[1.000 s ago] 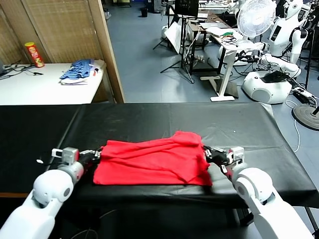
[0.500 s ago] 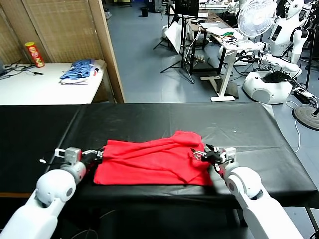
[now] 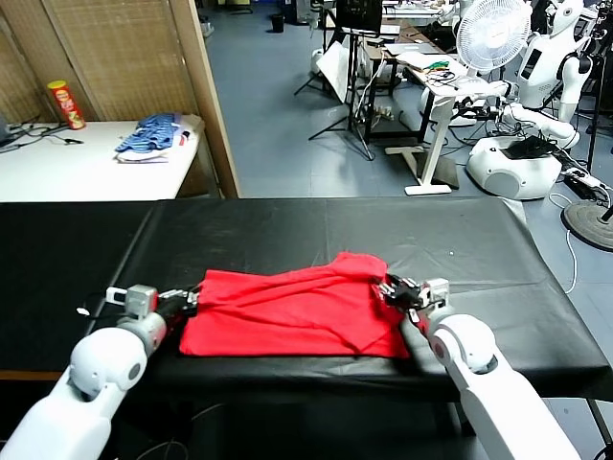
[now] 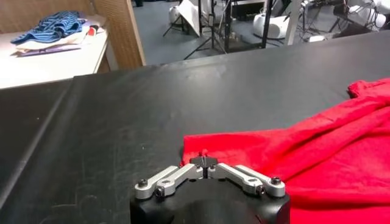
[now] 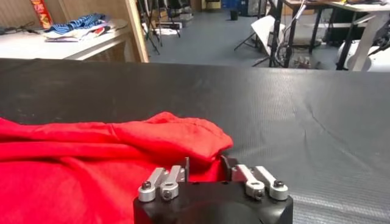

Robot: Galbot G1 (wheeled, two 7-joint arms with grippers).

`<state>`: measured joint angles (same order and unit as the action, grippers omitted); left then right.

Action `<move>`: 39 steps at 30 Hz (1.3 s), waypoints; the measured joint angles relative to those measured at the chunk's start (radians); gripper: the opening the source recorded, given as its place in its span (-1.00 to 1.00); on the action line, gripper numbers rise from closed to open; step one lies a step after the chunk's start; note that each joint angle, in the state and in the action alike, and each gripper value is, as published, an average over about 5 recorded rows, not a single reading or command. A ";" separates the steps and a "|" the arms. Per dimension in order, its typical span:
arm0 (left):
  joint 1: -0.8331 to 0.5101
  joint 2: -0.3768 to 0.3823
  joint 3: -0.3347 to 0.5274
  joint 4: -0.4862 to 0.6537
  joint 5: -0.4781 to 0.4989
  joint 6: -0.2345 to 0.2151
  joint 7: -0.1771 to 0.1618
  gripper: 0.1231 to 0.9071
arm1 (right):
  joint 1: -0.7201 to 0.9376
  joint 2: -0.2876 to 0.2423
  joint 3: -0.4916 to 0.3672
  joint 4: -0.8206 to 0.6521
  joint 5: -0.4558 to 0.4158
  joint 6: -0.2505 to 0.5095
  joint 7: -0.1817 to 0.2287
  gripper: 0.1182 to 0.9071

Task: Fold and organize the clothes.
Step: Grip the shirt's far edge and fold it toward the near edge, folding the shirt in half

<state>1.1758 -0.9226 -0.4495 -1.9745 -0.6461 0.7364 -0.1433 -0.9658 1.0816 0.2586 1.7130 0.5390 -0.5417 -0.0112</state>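
One bright red short-sleeved cotton T-shirt (image 3: 297, 311) lies rumpled and partly folded on the black cloth-covered tabletop (image 3: 460, 240), near the tabletop's front edge and roughly midway along it, with only plain red fabric showing. Its upper layers bunch into soft ridges, and a rounded fold of cloth rises at the side of the shirt nearest the right arm. The left hand (image 3: 189, 299) sits low at the shirt's opposite end, touching the corner there; in the left wrist view its fingers are pressed together right at the red corner (image 4: 204, 159), though whether cloth is caught between them cannot be told. The right hand (image 3: 391, 287) rests at the raised fold, and the right wrist view shows its two fingers (image 5: 183, 167) set a little apart with red fabric lying between them (image 5: 204, 170), and it is still closing on the edge of the shirt. Beyond the tabletop, away from the shirt on the left arm's side, stands a white side table (image 3: 86, 172) carrying a pile of blue-and-white folded fabric (image 3: 151, 136) and a red cylindrical snack can (image 3: 65, 103). Farther back, on the right arm's side, a white pedestal fan (image 3: 491, 34) stands among desks and other white robots.
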 joint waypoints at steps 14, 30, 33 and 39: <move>-0.007 -0.004 0.001 -0.004 0.003 0.000 -0.001 -0.99 | -0.015 -0.017 0.016 0.028 -0.001 0.051 -0.024 -0.99; -0.034 0.002 -0.024 -0.018 0.013 0.000 -0.032 -0.99 | -0.177 -0.060 0.153 0.279 0.048 0.032 -0.008 -0.99; -0.030 0.000 -0.029 -0.021 0.013 0.000 -0.038 -0.99 | -0.207 -0.071 0.176 0.312 0.049 -0.003 -0.003 -0.99; -0.013 0.001 -0.051 -0.040 0.012 -0.008 -0.046 -0.99 | -0.282 -0.086 0.220 0.370 0.066 -0.111 0.029 -0.99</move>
<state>1.1628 -0.9217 -0.5002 -2.0144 -0.6339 0.7286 -0.1890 -1.2478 0.9953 0.4781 2.0831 0.6049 -0.6529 0.0178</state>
